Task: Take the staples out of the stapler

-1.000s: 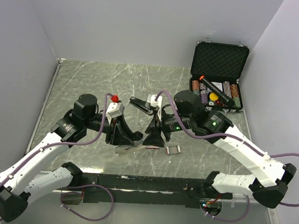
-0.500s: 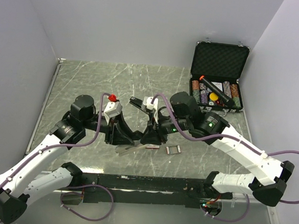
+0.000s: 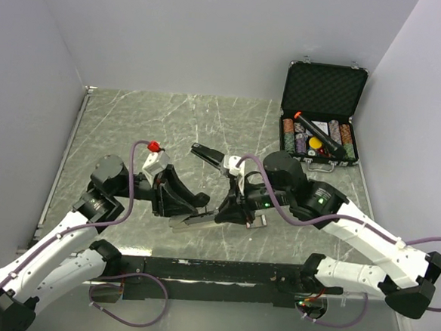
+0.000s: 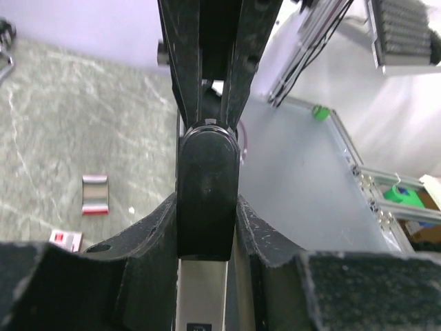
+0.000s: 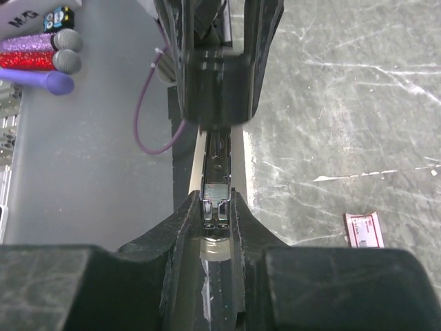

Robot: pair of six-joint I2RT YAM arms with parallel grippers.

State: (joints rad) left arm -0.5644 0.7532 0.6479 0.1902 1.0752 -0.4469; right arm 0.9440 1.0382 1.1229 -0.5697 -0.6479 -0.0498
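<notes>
The black stapler (image 3: 201,219) is held hinged open above the table, its upper arm (image 3: 208,155) raised toward the back. My left gripper (image 3: 178,202) is shut on its black rear end (image 4: 207,186), above the pale base (image 4: 200,293). My right gripper (image 3: 234,213) is shut on the front of the silvery metal rail (image 5: 220,207), one finger (image 5: 180,227) against each side. My left gripper also shows in the right wrist view (image 5: 213,76), facing the right one along the stapler. I cannot make out any staples in the rail or loose on the table.
A small red-and-white box (image 5: 363,229) lies on the marble table just right of the stapler; the left wrist view shows it (image 4: 65,239) beside a grey ridged piece with red ends (image 4: 95,195). An open black case (image 3: 321,116) with a black orange-ended tube stands back right.
The left gripper has risen a little and the right one has lowered a little. The left wrist has swung left, the right elbow right. Both grippers have stayed at the stapler, which has kept its place.
</notes>
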